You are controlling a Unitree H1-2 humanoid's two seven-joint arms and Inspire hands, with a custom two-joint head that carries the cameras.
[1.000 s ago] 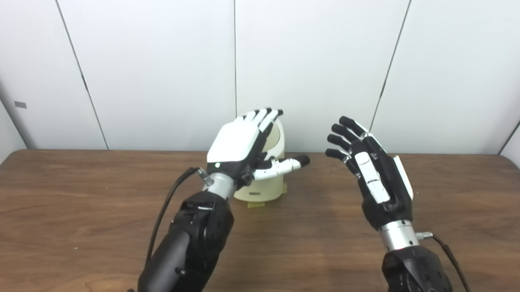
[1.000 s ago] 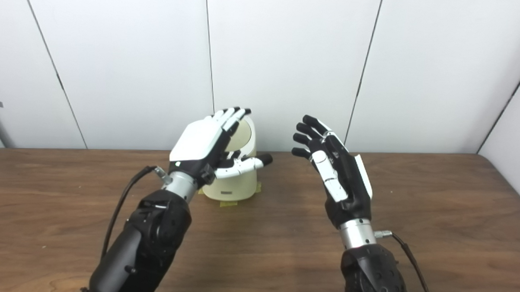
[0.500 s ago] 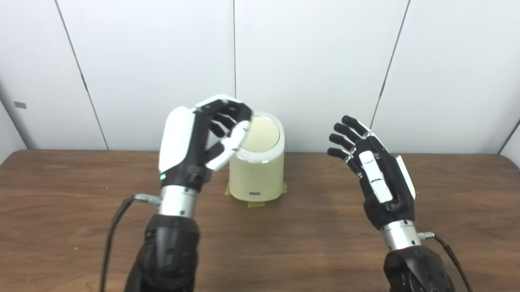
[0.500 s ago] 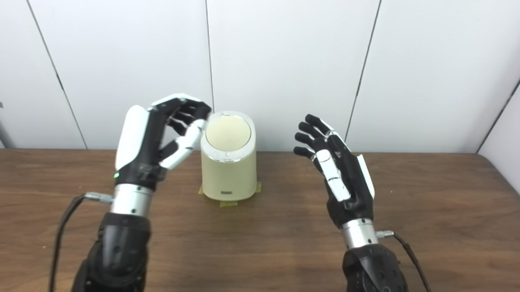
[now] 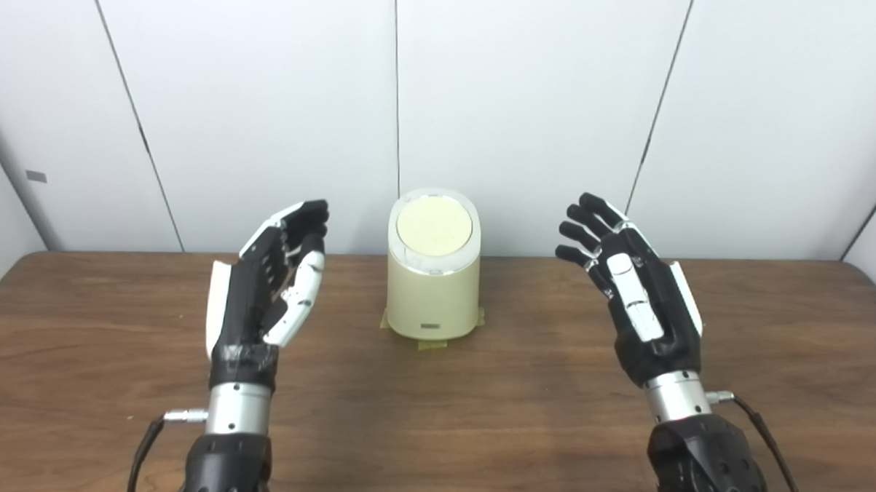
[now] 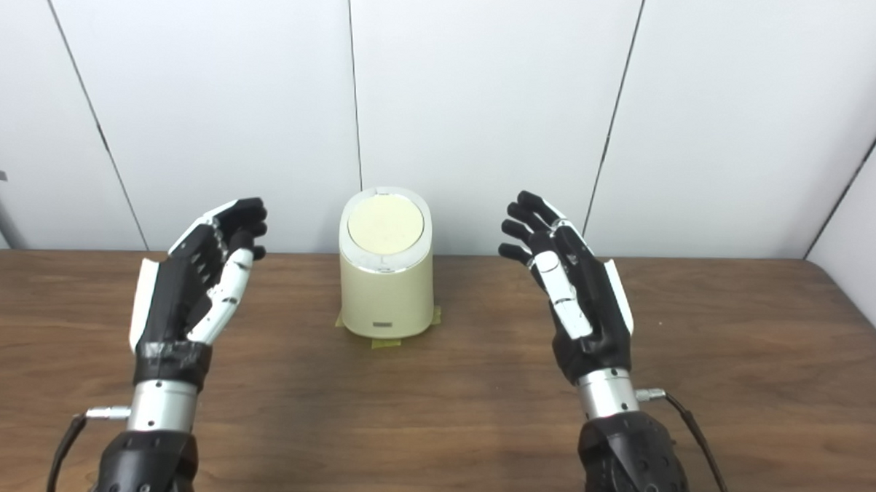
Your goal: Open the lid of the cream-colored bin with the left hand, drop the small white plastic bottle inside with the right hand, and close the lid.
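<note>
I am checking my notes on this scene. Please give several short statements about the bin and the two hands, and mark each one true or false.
1. The lid of the bin is shut. True.
2. The left hand rests on the lid. False: it is apart from the bin, to its left.
3. The right hand holds a white bottle. False: it is open and holds nothing; no bottle is in view.
4. The bin stands upright on the table. True.
5. Both hands are open. True.

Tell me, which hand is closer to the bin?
Left, slightly. The left hand is raised open to the bin's left and a little nearer the robot; the right hand is raised open farther off to its right. Neither touches it.
</note>
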